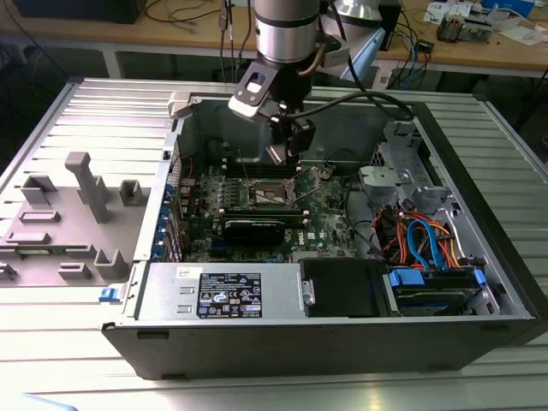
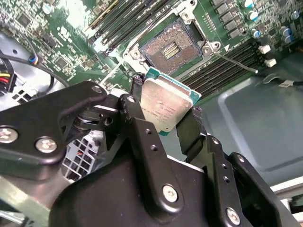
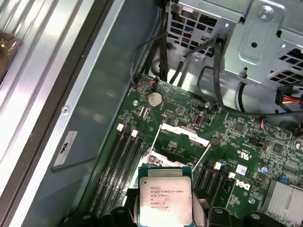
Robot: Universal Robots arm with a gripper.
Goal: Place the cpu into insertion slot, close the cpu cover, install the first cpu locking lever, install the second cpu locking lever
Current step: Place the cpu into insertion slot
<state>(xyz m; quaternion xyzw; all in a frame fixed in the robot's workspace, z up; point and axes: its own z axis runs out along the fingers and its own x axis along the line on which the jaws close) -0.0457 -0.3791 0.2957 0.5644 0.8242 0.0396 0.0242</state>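
The arm (image 1: 287, 30) comes straight down from above into the open computer case (image 1: 342, 330), which lies on its side on a ribbed metal table (image 1: 51, 111). The gripper (image 1: 287, 154) hangs almost straight down over the green motherboard (image 1: 330, 227), near the case's far wall.

The pincer is closed to the chip's width – its two black fingers (image 2: 135, 106) clamp opposite edges of the cpu (image 2: 165, 104). The chip is carried in the air with its dull metal top facing the cameras in both wrist views, and its green edge shows along one side. It touches nothing but the fingers.

Below it the insertion slot (image 2: 170, 49) lies bare, a dark square with a silvery rim, and the chip is above it and a little to one side, clearly apart from it. In the exterior view the slot (image 1: 272, 193) sits just under the gripper tip.

The cpu cover (image 3: 185, 134) stands swung up off the socket in the first wrist view, and the cpu (image 3: 165, 194) hides part of the slot there. Two thin wire levers (image 2: 234, 61) stick out loose, one on either side of the socket. Long black memory slots (image 2: 227, 71) flank it – a coin battery (image 3: 154, 98) sits near the board's edge.
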